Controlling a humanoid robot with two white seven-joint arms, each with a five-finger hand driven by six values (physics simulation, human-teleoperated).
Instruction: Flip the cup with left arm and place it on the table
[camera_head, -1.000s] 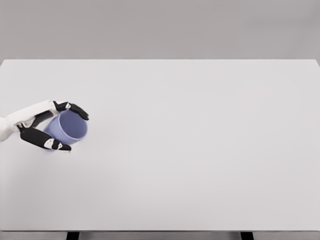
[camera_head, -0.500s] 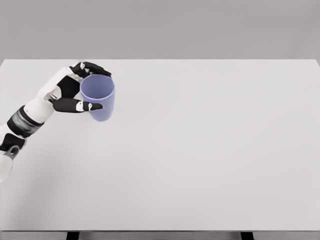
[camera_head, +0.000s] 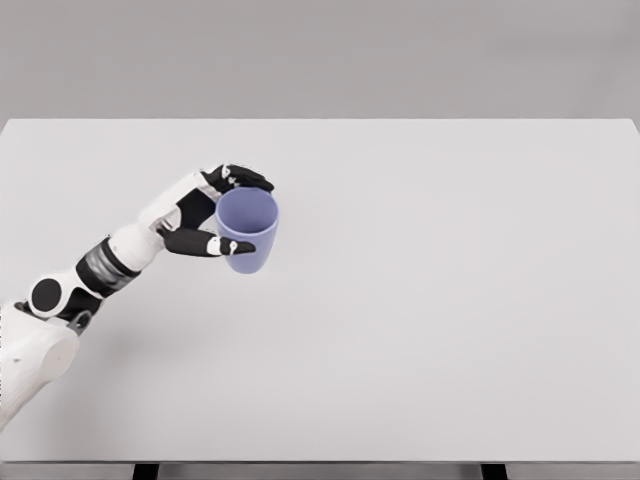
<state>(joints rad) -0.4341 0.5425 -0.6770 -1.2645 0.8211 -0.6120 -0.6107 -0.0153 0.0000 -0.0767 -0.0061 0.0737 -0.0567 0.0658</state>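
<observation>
Tabletop (camera_head: 430, 340): white, fills most of frame.
Left arm: enters at lower left, reaches up toward centre-left.
Left hand (camera_head: 205, 215): fingers curled around cup, thumb on near side.
Cup (camera_head: 247, 230): blue, mouth up, left of centre, in hand's grasp.

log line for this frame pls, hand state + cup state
left hand: shut on cup | cup: purple, mouth up, held | table: white | right hand: not in view | step: placing not yet done
</observation>
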